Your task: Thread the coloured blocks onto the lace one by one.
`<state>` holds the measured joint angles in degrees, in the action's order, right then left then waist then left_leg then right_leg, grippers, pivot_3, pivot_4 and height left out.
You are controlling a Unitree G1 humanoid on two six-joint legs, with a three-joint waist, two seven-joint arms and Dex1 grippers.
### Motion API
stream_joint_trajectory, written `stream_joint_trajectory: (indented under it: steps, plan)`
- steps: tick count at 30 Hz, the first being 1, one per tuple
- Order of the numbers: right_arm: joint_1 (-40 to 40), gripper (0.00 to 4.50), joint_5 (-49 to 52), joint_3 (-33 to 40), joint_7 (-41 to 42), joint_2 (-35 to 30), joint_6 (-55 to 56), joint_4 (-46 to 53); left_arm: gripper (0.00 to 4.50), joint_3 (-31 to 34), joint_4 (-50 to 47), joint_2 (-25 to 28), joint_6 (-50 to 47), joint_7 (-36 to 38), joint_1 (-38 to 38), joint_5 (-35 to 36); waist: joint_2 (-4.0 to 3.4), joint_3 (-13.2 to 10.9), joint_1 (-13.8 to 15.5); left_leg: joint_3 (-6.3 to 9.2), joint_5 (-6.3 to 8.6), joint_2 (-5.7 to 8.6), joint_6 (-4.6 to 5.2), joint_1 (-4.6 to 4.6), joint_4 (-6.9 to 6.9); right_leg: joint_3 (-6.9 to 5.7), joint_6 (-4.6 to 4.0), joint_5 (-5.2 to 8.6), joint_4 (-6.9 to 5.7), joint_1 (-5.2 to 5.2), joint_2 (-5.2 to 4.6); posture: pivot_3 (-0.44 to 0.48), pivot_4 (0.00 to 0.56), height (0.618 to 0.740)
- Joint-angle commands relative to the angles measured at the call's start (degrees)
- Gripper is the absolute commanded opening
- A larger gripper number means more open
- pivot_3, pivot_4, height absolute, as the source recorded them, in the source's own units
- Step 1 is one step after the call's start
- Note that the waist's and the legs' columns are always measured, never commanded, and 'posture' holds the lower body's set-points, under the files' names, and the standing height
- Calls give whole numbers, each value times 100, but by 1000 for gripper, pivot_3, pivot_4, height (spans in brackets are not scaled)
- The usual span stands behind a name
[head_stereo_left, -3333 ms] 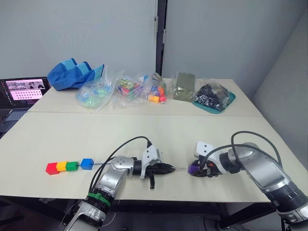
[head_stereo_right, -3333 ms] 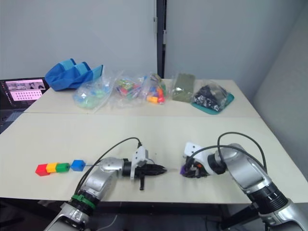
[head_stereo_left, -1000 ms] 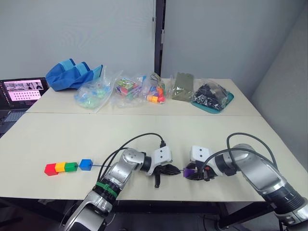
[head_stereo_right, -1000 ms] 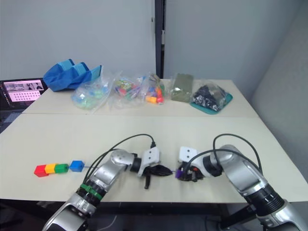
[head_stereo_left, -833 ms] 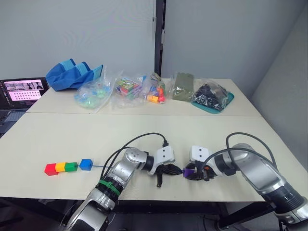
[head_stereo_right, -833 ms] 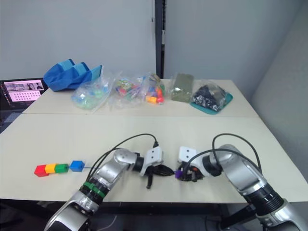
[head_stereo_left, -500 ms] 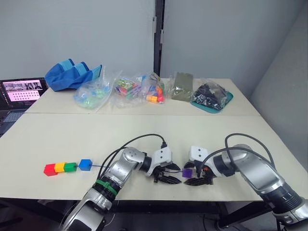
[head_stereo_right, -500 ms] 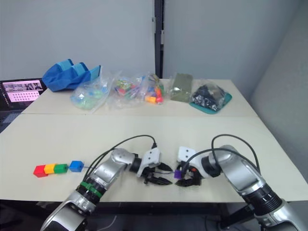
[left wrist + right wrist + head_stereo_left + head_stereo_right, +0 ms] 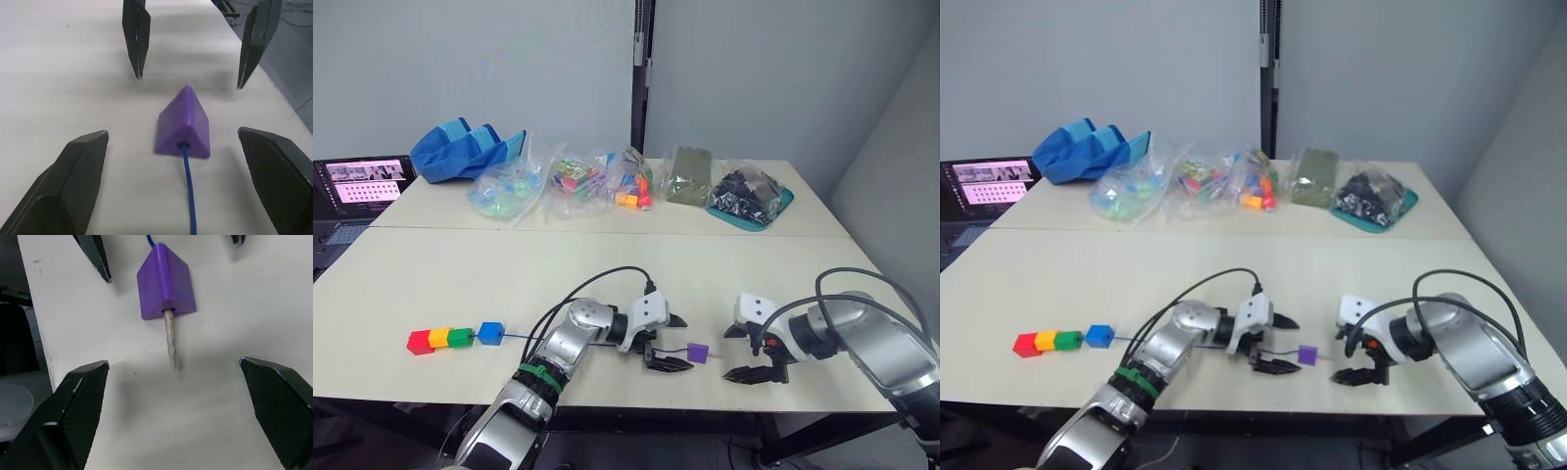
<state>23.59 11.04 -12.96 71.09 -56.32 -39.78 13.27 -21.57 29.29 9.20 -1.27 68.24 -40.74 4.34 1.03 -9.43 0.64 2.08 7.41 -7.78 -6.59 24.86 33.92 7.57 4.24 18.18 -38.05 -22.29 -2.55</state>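
Observation:
The purple block lies on the table near the front edge, with the lace running into one face. The lace's pale tip sticks out of the opposite face. My left gripper is open just left of the block, its fingers either side of the cord and touching nothing. A short way right of the tip, my right gripper is open too and holds nothing. Far left on the lace sit the red, orange-yellow, green and blue blocks in a row.
Clear bags of mixed toys, a blue cloth bag, an olive packet and a teal tray line the table's back. A laptop stands at far left. The table's front edge is close to both grippers.
Both grippers have opened and let go. The right gripper has drawn back to the right, leaving the purple block lying on the table with the lace through it.

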Motion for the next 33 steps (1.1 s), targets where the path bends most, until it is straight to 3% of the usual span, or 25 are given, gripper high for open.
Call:
stream_joint_trajectory:
  steps: [1,3,4,13,19,33]
  plan:
    - [-103,4500,80,243,-136,-97,-12,326,4469,-135,150,-154,184,92,-107,-92,0,0,-14,0,0,0,0,0,0,0,0,0,0,0,0,0,150,717]
    - [-153,4500,82,262,-229,-99,-43,413,4469,-187,220,-228,194,135,-130,-114,0,0,-10,0,0,0,0,-1,-2,0,0,0,-1,-1,1,0,150,717]
    - [-168,4500,80,269,-277,-99,-64,446,4210,-209,247,-253,204,151,-136,-136,0,0,-7,0,0,0,0,0,-1,0,0,0,-1,0,0,0,150,717]
    - [-178,4500,113,194,-497,-65,-219,600,1360,-467,499,-174,339,154,-260,-619,0,0,2,0,0,1,0,0,0,0,0,0,0,2,0,0,150,717]
    - [-4,4500,47,-43,-561,65,-185,548,1241,-584,530,-68,581,0,-279,-881,0,0,5,0,0,1,0,-2,3,0,0,0,0,5,0,0,150,717]
    - [82,4500,-159,-225,-674,169,-19,313,1239,-494,361,-85,200,128,-166,-647,0,0,5,0,0,1,0,-3,4,0,1,0,-2,6,0,0,150,717]
